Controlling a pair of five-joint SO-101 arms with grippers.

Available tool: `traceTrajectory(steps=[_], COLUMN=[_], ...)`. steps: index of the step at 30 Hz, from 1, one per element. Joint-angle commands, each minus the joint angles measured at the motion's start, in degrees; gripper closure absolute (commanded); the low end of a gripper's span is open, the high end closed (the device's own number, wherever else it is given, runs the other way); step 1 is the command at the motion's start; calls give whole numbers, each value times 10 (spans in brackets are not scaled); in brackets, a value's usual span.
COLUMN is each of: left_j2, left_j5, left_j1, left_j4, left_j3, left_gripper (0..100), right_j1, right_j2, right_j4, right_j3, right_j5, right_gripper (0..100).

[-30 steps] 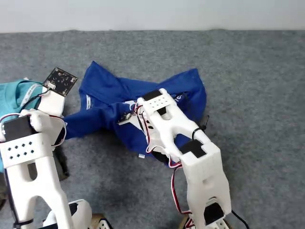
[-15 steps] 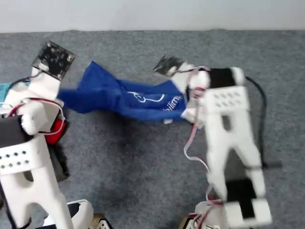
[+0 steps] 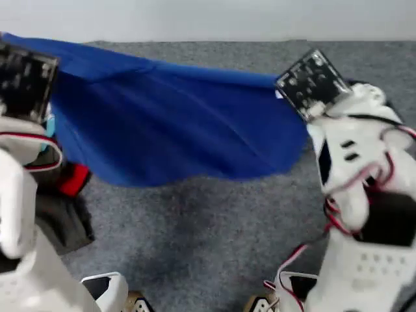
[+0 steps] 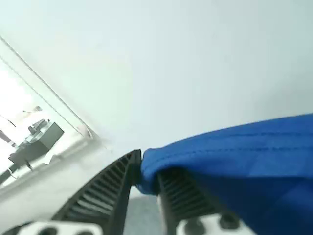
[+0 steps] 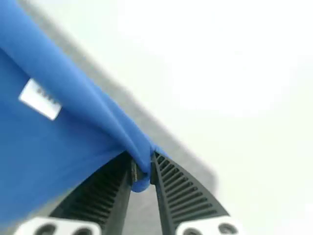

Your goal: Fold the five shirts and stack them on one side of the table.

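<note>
A blue shirt (image 3: 175, 123) hangs spread out above the grey table, stretched between both arms. In the left wrist view my left gripper (image 4: 146, 181) is shut on one corner of the blue shirt (image 4: 234, 161). In the right wrist view my right gripper (image 5: 142, 178) is shut on another edge of the blue shirt (image 5: 54, 142), near a small white label (image 5: 40, 99). From above, the left arm (image 3: 23, 97) stands raised at the left and the right arm (image 3: 354, 162) at the right. The shirt's lower hem sags over the table.
Red cloth (image 3: 73, 179) and dark grey cloth (image 3: 64, 221) lie at the left edge, partly behind the left arm. A sliver of teal cloth (image 3: 49, 127) peeks out there. The grey table (image 3: 214, 240) lies bare in front of the hanging shirt.
Both arms have risen and drawn apart. The blue shirt went from a crumpled heap on the table to a wide hanging sheet held between the grippers.
</note>
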Motion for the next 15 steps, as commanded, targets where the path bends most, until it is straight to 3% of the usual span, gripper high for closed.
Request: traceTrajectory(steps=[1,7,15], left_j2=[-13,-41,-117], left_j5=[1,-82,-175], left_j1=[2,3,3], left_j4=[-19,4,52], left_j3=[-34,-71,-73], left_gripper=[985,985,985], right_j1=[23,43,95], right_j2=[-46,-95,-159], right_j4=[-49,-111,-108], right_j3=[-10,-10,-9], right_j5=[4,28,92], right_gripper=[989,989,989])
